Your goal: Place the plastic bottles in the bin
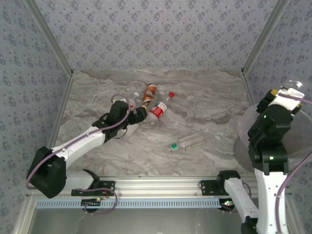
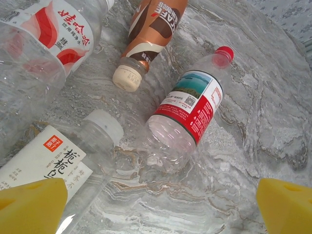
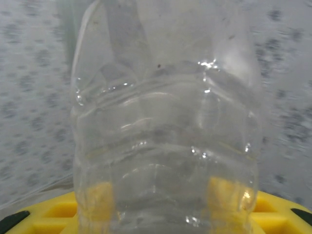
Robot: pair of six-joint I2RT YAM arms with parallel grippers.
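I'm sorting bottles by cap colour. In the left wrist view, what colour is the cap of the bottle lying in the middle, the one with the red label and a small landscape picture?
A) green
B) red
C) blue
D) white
B: the red-labelled bottle narrows toward the upper right and ends in a red cap.

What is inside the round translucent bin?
Nothing discernible in the visible part of the large round translucent plastic bin; the black-and-white right arm covers much of its opening, hiding the rest.
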